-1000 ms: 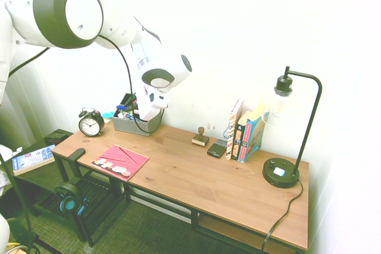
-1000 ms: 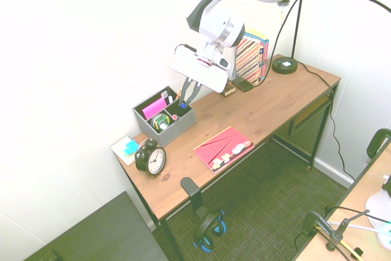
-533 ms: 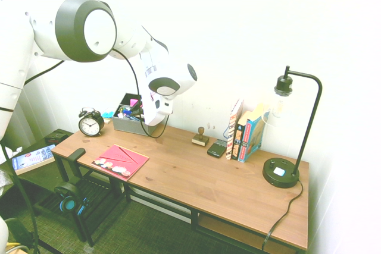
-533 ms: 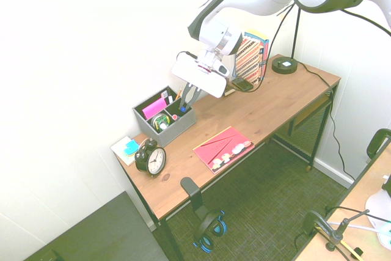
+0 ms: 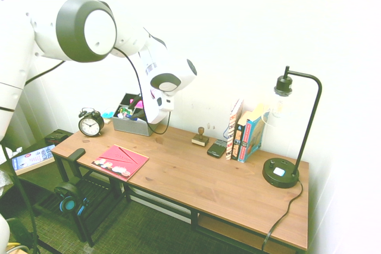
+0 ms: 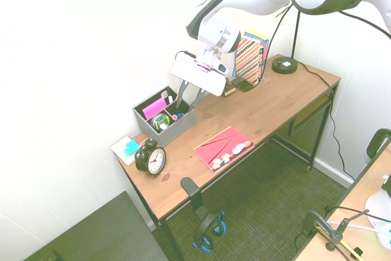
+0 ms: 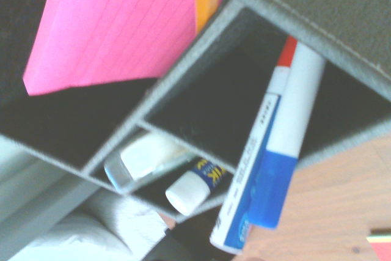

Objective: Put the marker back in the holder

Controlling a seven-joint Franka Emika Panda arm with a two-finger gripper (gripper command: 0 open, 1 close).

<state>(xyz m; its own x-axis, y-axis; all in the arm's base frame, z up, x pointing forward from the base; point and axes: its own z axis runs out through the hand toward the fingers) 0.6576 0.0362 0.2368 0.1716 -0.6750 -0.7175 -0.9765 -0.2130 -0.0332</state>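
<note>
The grey holder [image 6: 175,128] stands at the desk's back corner, next to the wall, and shows in the first exterior view as the holder [image 5: 132,125]. My gripper [image 6: 190,103] hangs right above its near compartment, fingers apart and open, with nothing between them. In the wrist view the marker [image 7: 299,108], white with a blue cap, rests in a dark compartment of the holder [image 7: 183,59]. It leans over the compartment's edge beside a second printed pen [image 7: 247,181]. A pink note pad [image 7: 116,29] and a glue stick [image 7: 192,187] fill other compartments.
A black alarm clock [image 6: 151,158] and sticky notes [image 6: 128,147] sit left of the holder. A pink notebook [image 6: 223,148] lies at the desk's front edge. Further along are a wooden stamp [image 5: 200,137], a phone [image 5: 216,148], books [image 5: 245,132] and a desk lamp [image 5: 284,171].
The gripper came down over the holder with the marker and its fingers have spread apart. The marker now rests in the compartment, let go.
</note>
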